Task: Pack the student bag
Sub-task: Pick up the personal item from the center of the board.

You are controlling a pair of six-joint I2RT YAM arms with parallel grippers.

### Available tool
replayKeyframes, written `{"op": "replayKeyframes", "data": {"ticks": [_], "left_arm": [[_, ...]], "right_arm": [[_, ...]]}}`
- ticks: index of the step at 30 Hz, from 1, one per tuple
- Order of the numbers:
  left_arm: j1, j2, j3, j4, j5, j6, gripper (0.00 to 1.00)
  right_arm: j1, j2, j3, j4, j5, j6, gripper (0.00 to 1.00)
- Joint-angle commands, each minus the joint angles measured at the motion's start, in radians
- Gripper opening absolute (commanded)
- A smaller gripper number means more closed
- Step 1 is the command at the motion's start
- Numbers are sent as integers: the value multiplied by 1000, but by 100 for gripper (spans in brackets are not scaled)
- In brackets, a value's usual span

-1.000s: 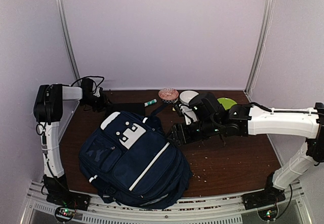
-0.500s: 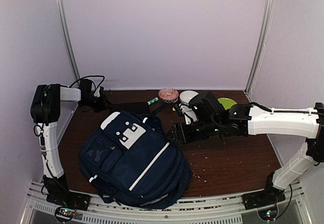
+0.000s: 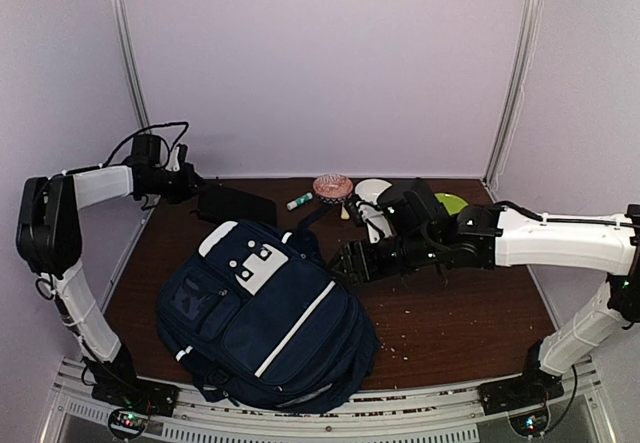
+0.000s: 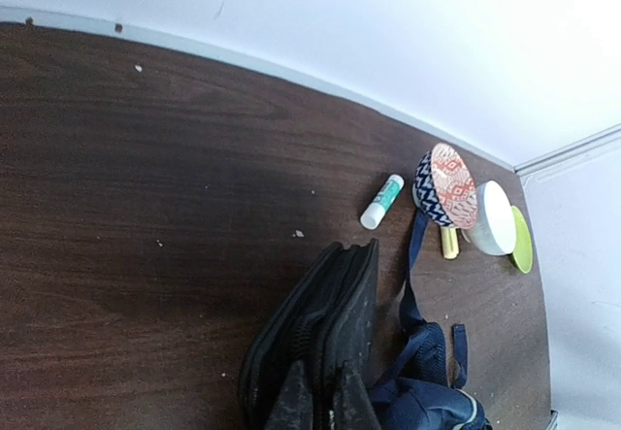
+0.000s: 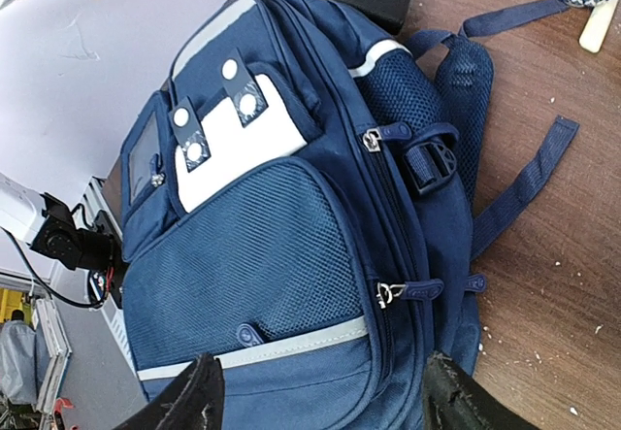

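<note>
Beside student bag (image 3: 265, 313), right end effector (image 5: 325, 396) released, left end effector (image 4: 320, 406) grasping black case (image 4: 310, 333) near back wall (image 3: 330, 63)

Wood tbl (image 3: 470, 323) w/ student bag (image 3: 265, 313), glue stick (image 3: 298, 202), patt. bowl (image 3: 332, 185).

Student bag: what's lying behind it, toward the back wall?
A black case in the left gripper, a glue stick, a patterned bowl, a white bowl. The student bag covers the case's near edge.

My left arm (image 3: 100, 185) and right arm (image 3: 560, 241) are white tubes with black joints, loose black cables (image 3: 150, 126), small green lights (image 3: 428, 256) and dark, scuffed fingers (image 5: 194, 396).
</note>
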Motion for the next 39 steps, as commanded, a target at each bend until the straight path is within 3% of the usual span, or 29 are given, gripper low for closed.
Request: {"op": "replayKeyframes", "data": {"ticks": [1,14,17,21,30,35,39], "left_arm": [[-6,-173,-24,27,-42,-21,0],[-144,-537,45,-84,-142,-38,0],[-200,-618,48,-85,-128,-71,0],[-292,-708,11,-26,-120,-120,0],[-503,-793,-60,109,-121,-237,0],[-592,-765,-39,128,-135,-241,0],[-632,-746,-17,143,-139,-238,0]], "right_arm": [[-2,-45,7,41,26,-8,69],[-12,-194,-89,163,181,79,74],[-64,-272,-186,315,77,125,81],[-176,-300,-234,428,-193,186,100],[-231,-268,-231,753,-419,335,100],[-239,-244,-219,814,-400,370,99],[-244,-231,-206,766,-347,336,99]]}}
